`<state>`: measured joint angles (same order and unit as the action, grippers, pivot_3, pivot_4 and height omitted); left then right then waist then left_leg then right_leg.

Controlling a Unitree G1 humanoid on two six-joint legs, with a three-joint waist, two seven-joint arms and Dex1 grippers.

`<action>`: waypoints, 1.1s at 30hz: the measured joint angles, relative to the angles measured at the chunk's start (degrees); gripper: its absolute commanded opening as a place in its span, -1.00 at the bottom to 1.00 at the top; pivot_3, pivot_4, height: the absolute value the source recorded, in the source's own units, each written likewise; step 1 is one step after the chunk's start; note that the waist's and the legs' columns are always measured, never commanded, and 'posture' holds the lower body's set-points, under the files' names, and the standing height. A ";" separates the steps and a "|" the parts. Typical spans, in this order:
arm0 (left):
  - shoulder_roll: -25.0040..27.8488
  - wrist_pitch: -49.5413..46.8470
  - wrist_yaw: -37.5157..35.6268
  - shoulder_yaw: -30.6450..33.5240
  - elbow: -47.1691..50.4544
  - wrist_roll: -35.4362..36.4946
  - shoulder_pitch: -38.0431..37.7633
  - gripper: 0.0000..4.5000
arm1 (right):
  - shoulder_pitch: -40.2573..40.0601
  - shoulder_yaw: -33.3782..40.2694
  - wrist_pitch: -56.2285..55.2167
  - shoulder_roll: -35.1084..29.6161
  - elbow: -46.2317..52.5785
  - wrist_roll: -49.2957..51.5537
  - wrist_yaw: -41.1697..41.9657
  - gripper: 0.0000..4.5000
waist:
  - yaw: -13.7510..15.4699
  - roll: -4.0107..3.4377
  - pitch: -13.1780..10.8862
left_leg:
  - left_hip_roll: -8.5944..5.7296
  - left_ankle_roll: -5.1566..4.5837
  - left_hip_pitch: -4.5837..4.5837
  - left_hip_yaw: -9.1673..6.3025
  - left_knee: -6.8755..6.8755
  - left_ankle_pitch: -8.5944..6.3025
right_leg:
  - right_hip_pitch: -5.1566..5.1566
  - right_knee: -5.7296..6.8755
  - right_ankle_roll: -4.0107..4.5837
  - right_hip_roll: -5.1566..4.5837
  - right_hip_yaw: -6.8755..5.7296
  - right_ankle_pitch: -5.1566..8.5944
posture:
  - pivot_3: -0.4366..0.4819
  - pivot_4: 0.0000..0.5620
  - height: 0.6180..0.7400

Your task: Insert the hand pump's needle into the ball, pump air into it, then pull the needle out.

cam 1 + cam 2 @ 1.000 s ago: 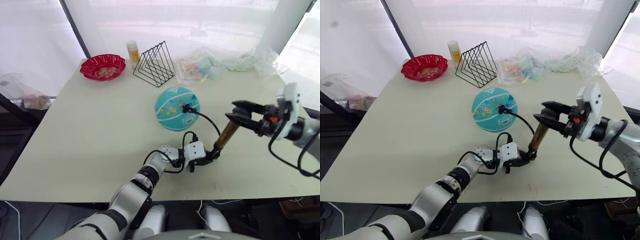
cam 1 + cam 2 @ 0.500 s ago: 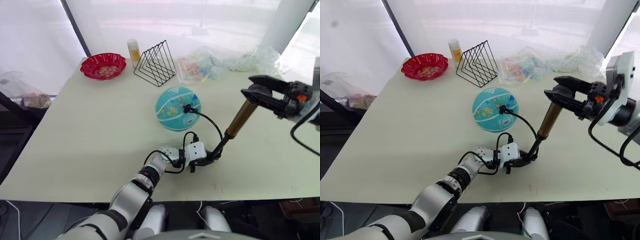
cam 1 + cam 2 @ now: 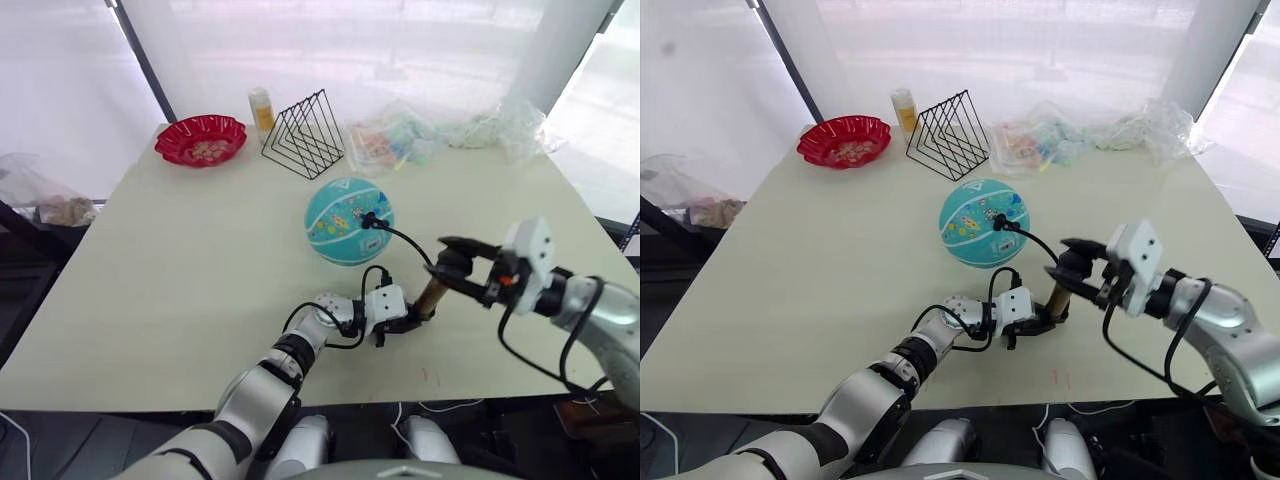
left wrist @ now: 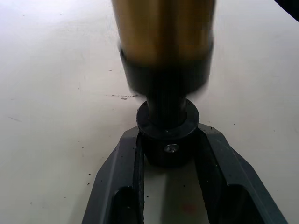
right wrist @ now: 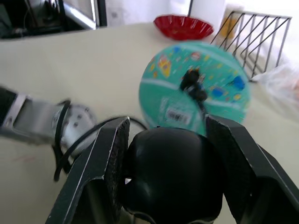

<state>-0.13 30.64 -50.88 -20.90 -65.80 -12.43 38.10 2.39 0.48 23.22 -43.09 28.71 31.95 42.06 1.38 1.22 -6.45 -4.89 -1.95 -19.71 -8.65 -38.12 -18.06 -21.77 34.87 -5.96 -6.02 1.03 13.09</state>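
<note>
Table (image 3: pixel 180 260) | hand pump (image 3: pixel 433 294) near-upright (handle uppermost) | left tool (image 3: pixel 412 318) clamps base | right tool (image 3: pixel 452 263) clamps handle

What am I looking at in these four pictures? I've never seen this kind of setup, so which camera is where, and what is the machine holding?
This is a humanoid robot with two arms, each ending in two black fingers. The two wide pictures come from a stereo camera on its head, looking down over a pale table. The two close pictures come from cameras on its wrists.

The left gripper is shut on the black bottom end of a brass-gold hand pump, steadying it above the table. The right gripper is closed around the pump's black T-handle at the top.

A thin black hose runs from the pump to a teal rubber ball with white stripes and cartoon prints, where its black fitting sits against the ball.

At the far edge: a red bowl, a black wire rack, a small yellow bottle and clear plastic bags.
</note>
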 measured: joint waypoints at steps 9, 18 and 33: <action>0.26 -1.22 -1.71 -0.59 0.16 -0.60 1.86 -0.51 | 5.51 2.97 5.47 0.91 -0.89 4.33 0.11 -0.07 | -0.36 -0.35 -0.44 | 0.00 0.00 -0.07 -0.08 0.01 0.00 | -0.04 0.00 0.01 0.00 -0.02 -0.01 | -0.05 -0.47 1.00; -0.25 -6.22 -3.69 -1.48 1.17 -0.60 3.86 -0.51 | 12.91 9.96 12.39 -1.72 -1.20 14.44 0.21 -0.07 | -0.12 -0.39 -0.77 | -0.06 0.00 -0.16 -0.15 -0.06 0.01 | -0.04 0.00 0.01 -0.05 -0.05 -0.02 | -0.05 -0.47 1.00; -0.23 -13.42 -4.53 -4.35 3.89 -0.67 4.89 -0.51 | 12.43 17.41 12.32 -4.18 1.97 19.47 -0.01 -0.07 | 0.75 0.42 -0.36 | -0.04 0.01 -0.06 -0.26 -0.07 0.01 | 0.05 0.00 -0.16 -0.03 -0.11 0.09 | -0.05 -0.47 1.00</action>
<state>-0.36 17.22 -55.40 -25.25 -61.91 -13.10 42.98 14.81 17.90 35.54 -47.28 30.68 51.42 42.04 2.12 1.63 -6.81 -4.93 -1.94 -19.78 -8.91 -38.19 -18.05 -21.72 34.87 -6.13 -6.05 0.92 13.18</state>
